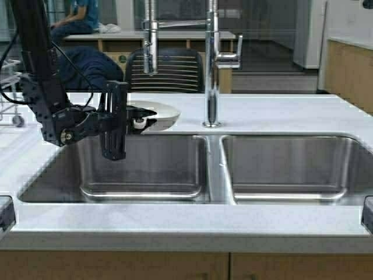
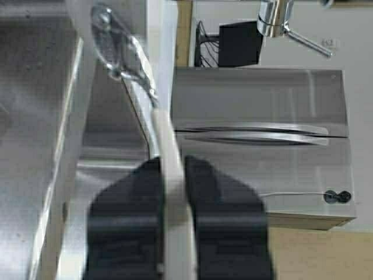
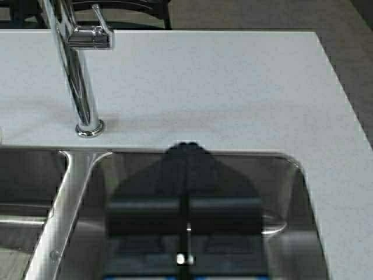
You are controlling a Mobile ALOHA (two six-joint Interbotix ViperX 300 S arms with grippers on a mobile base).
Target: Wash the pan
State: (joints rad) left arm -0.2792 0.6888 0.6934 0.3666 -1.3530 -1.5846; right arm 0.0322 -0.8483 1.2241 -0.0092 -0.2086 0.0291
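Observation:
The cream-white pan (image 1: 158, 112) sits on the white counter just behind the left sink basin (image 1: 145, 163). My left gripper (image 1: 141, 122) reaches across that basin's back edge, turned on its side, and is shut on the pan's handle. In the left wrist view the black fingers (image 2: 131, 198) pinch the thin pale handle of the pan (image 2: 169, 137), with the gripper (image 2: 172, 162) closed tightly around it. My right gripper (image 3: 186, 146) hangs shut over the back of the right basin (image 3: 280, 198), holding nothing.
A tall chrome faucet (image 1: 211, 64) stands behind the divider between the two basins, and a pull-down sprayer (image 1: 150, 41) hangs over the pan. A black chair (image 1: 166, 70) and a seated person (image 1: 76, 20) are beyond the counter. A wire rack (image 1: 9, 87) is at far left.

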